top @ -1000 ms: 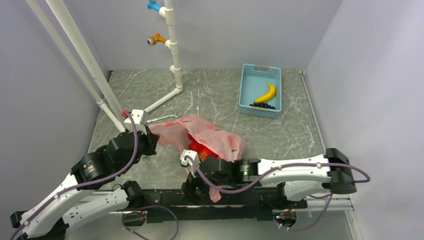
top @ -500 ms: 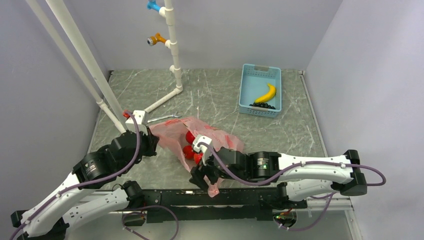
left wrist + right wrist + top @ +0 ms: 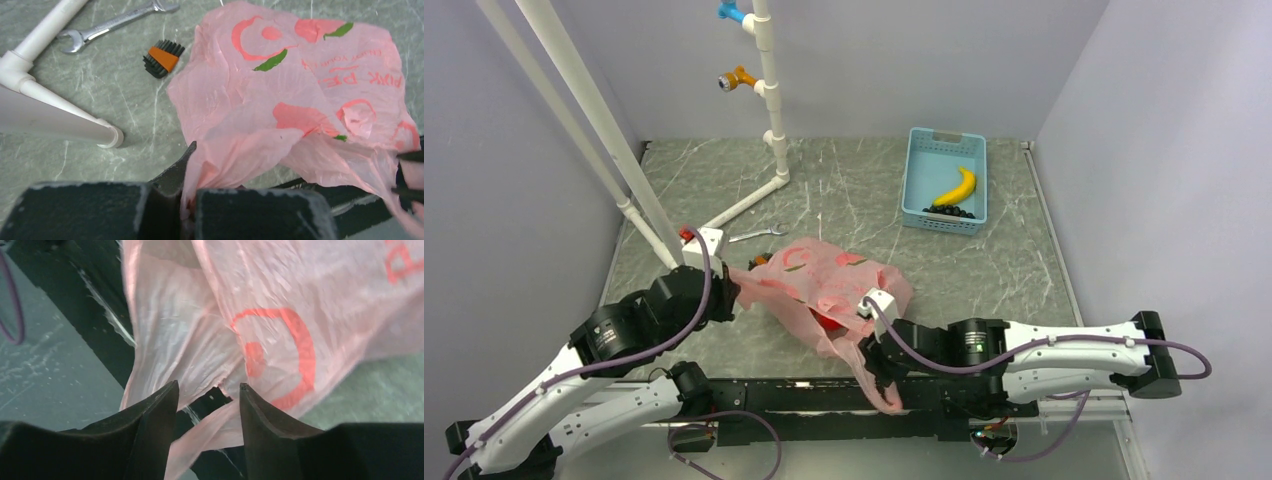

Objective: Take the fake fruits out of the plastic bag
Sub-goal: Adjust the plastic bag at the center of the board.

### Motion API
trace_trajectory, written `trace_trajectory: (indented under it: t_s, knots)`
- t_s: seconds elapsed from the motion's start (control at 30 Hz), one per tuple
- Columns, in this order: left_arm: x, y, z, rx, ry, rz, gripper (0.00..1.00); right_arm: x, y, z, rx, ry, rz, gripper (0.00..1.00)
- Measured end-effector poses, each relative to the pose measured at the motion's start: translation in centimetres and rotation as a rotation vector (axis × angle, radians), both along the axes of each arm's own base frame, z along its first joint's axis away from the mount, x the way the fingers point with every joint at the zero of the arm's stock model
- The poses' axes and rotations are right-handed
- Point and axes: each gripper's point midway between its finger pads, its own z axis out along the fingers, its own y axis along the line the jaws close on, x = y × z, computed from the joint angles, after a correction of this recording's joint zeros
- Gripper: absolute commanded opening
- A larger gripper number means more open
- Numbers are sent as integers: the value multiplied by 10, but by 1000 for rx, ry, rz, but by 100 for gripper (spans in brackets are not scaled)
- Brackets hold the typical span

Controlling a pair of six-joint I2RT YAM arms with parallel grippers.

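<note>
Two holds required: left gripper (image 3: pixel 190 195) clamped on the plastic bag (image 3: pixel 824 275); close the half-open right gripper (image 3: pixel 209 407) on its film, then tip out the fake fruits (image 3: pixel 829 322).

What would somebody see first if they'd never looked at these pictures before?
The crinkly pink plastic bag in the middle catches the eye first. The left hand pinches its left edge, and the right hand has its fingers apart around a trailing strip at the near side. A red fruit peeks from the bag's mouth. Far back on the right, a yellow banana lies in a blue basket.
</note>
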Motion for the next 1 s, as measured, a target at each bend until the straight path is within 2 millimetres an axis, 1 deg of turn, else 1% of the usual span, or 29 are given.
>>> trace_trajectory:
  t_s: [0.03, 0.07, 0.1, 0.2, 0.27, 0.33, 0.47, 0.5, 0.57, 0.6, 0.63, 0.73, 0.77, 0.83, 0.87, 0.9, 0.93, 0.97, 1.0]
  knots:
    - [-3, 0, -2, 5, 10, -13, 0, -1, -10, -6, -15, 15, -19, 56]
    - [-5, 0, -3, 6, 19, -26, 0, 0, -16, -8, -20, 20, -39, 58]
    - [-9, -1, -5, 4, 28, -41, 0, 1, -22, -6, -10, 22, -60, 59]
    - [-17, 0, -7, 3, 53, -74, 0, 6, -23, 7, 35, 3, -91, 59]
    - [-21, -3, -5, -15, 64, -94, 0, 11, -17, 20, 58, -25, -97, 56]
    - [-25, -6, -2, -42, 69, -118, 0, 15, -2, 37, 93, -56, -86, 55]
    - [-31, -9, 5, -87, 63, -145, 0, 19, 45, 69, 181, -106, -25, 54]
    - [-31, -9, 8, -94, 57, -146, 0, 19, 57, 74, 196, -119, -4, 52]
    - [-31, -9, 18, -111, 40, -144, 0, 21, 82, 80, 208, -152, 33, 45]
    - [-30, -8, 23, -122, 29, -143, 0, 22, 90, 80, 205, -164, 43, 44]
    - [-31, -7, 27, -126, 22, -140, 0, 24, 99, 81, 193, -177, 53, 44]
    - [-31, -3, 37, -137, 7, -130, 0, 24, 118, 83, 192, -205, 86, 53]
    - [-31, -2, 38, -139, 6, -127, 0, 24, 120, 85, 196, -212, 95, 57]
    - [-32, 0, 35, -131, 16, -120, 0, 22, 121, 91, 210, -227, 114, 70]
    - [-32, 0, 33, -130, 21, -117, 0, 22, 121, 95, 222, -235, 120, 80]
    - [-32, 0, 31, -130, 27, -114, 10, 22, 120, 101, 233, -243, 126, 93]
    - [-33, 0, 29, -129, 30, -113, 19, 21, 119, 106, 244, -249, 129, 98]
    - [-33, 1, 27, -128, 34, -112, 33, 21, 119, 112, 258, -253, 131, 99]
    - [-34, 2, 26, -124, 38, -112, 43, 21, 119, 117, 266, -259, 133, 99]
